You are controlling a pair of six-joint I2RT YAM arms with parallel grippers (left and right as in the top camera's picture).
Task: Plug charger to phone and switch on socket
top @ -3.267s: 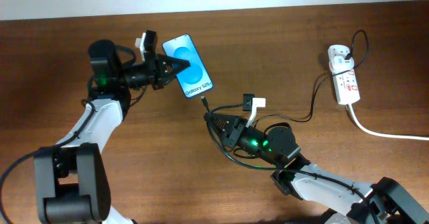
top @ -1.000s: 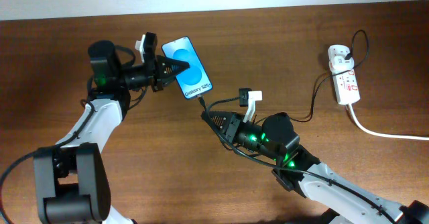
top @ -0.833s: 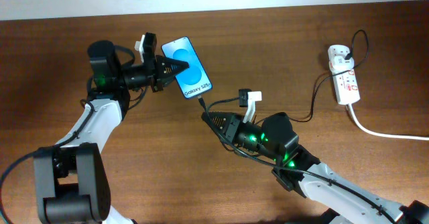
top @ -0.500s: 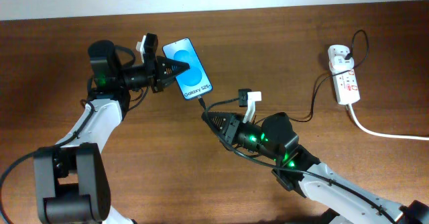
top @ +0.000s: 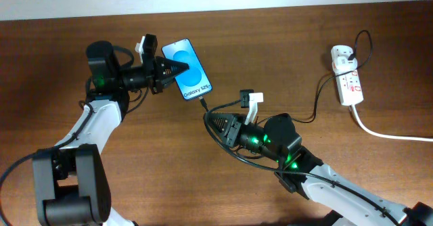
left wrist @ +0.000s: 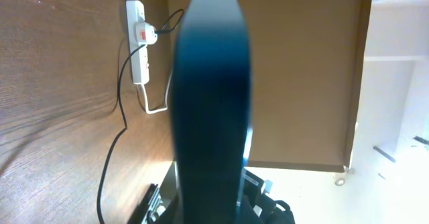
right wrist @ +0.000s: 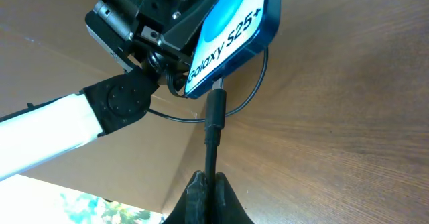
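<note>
A: Overhead first. Left arm?
B: It reaches in from the left of the slim black-edged phone (top: 187, 69) with the light-blue screen. The forearm slopes steeply and the wrist points right. The left gripper (top: 174, 68) is clamped on the phone's left long edge, screen up. The phone is lifted off the brown wooden table (top: 284, 36).
A: Right arm?
B: It comes up from below-right of the phone with the elbow bent. The right gripper (top: 208, 118) sits just below the phone's bottom end, pinched on the thin black charger cable (top: 224, 106). The cable runs far right of the phone to a white plug adapter (top: 342, 53). The adapter is seated in the small white power strip (top: 348, 85) with red switch marks, and a thick white cord (top: 389, 135) leaves the strip.
A: Left wrist view?
B: The phone is a dark blurred slab, edge-on, dead centre. The arm's own fingers aren't visible, so the grip can't be read here. The power strip is far beyond the phone, upper left, with the black cable trailing back toward the phone.
A: Right wrist?
B: The fingers (right wrist: 196, 198) are closed tight, no gap, on the cable just behind the small black connector (right wrist: 215, 113). The connector stands straight up, its tip meeting the phone's bottom edge. How deep it sits, I can't tell. The left gripper's black body is behind the phone's left side.
</note>
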